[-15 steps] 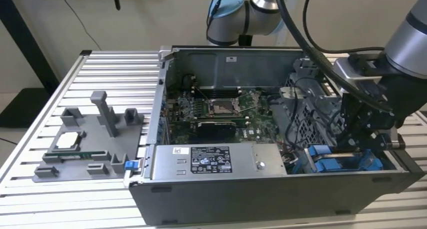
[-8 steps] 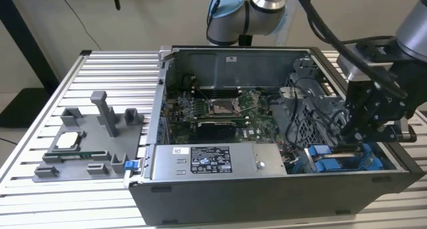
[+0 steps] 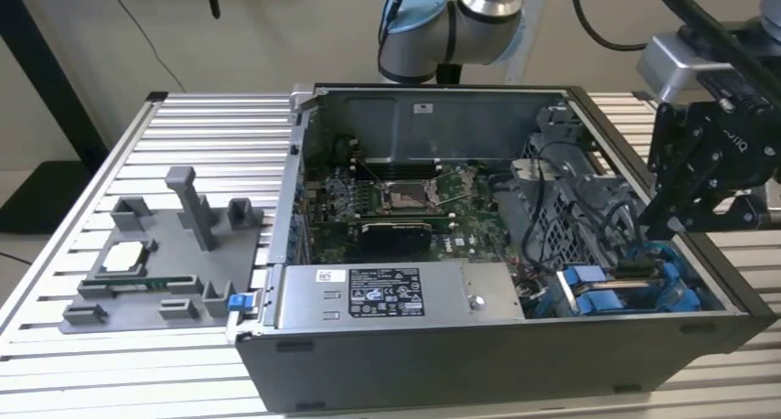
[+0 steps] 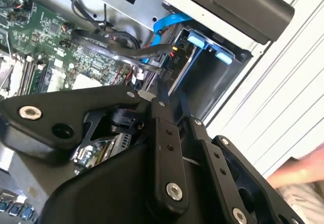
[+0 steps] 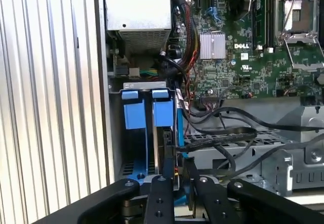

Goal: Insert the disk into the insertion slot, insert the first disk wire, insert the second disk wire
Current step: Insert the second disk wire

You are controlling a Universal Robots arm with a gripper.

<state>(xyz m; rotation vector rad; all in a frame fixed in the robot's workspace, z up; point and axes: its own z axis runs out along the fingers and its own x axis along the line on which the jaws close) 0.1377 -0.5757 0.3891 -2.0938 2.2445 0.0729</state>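
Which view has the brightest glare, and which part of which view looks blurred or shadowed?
Second wrist view: glare whitens the ribbed aluminium table, and a blurred hand sits at the edge. First wrist view: evenly lit, with the green motherboard crisp. Exterior view: the black claw is dark against the open grey computer case.

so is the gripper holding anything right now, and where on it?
No. The gripper sits at the black cable connector on the blue-framed disk in the grey perforated metal cage, but it is not gripped.
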